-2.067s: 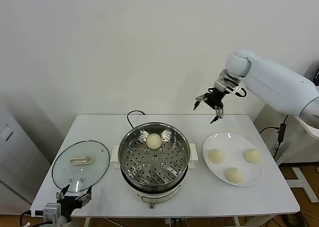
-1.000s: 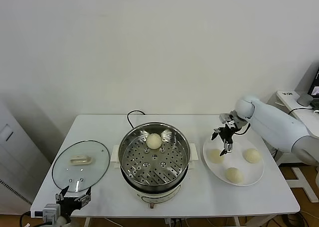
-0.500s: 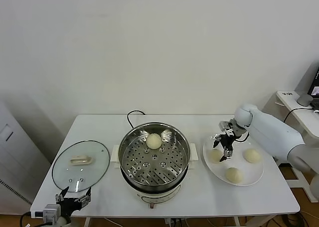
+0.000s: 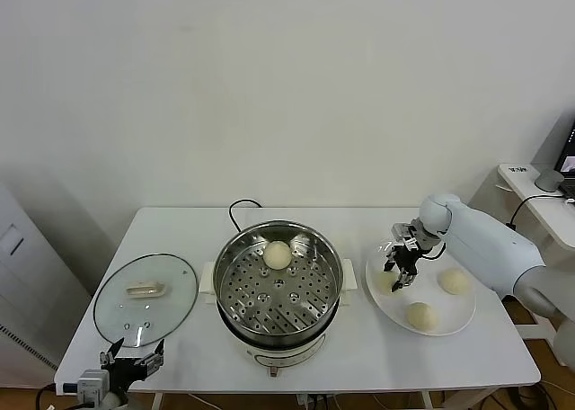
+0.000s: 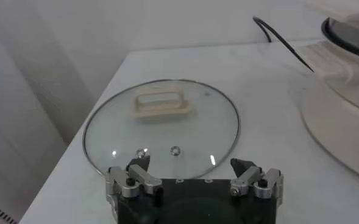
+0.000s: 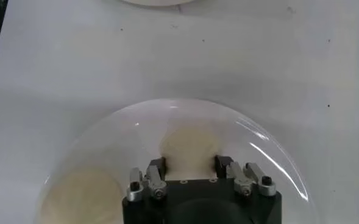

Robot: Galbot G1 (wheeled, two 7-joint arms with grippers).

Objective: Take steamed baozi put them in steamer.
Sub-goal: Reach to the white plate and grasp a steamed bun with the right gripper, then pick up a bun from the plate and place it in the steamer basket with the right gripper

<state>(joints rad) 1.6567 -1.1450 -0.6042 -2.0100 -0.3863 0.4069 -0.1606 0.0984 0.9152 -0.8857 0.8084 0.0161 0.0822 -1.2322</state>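
The steamer [image 4: 235,248] stands mid-table with one baozi [image 4: 277,254] on the far part of its perforated tray. Three more baozi lie on a white plate [image 4: 449,327] to its right: two free ones [image 4: 455,281] [image 4: 420,316] and one nearest the steamer [image 4: 385,283]. My right gripper [image 4: 396,273] is down on that bun. In the right wrist view its fingers [image 6: 158,165] press both sides of the bun [image 6: 188,143], which still rests on the plate [image 6: 261,141]. My left gripper [image 4: 131,363] is parked open at the table's front left corner.
A glass lid [image 4: 145,299] with a cream handle lies flat left of the steamer; it shows just beyond the left gripper [image 5: 191,163] in the left wrist view [image 5: 161,125]. The black cord [image 4: 235,209] curls behind the steamer. A wall is close behind the table.
My right gripper has come down from high above the table's back right to the plate and closed around the bun nearest the steamer. The left arm has not moved.
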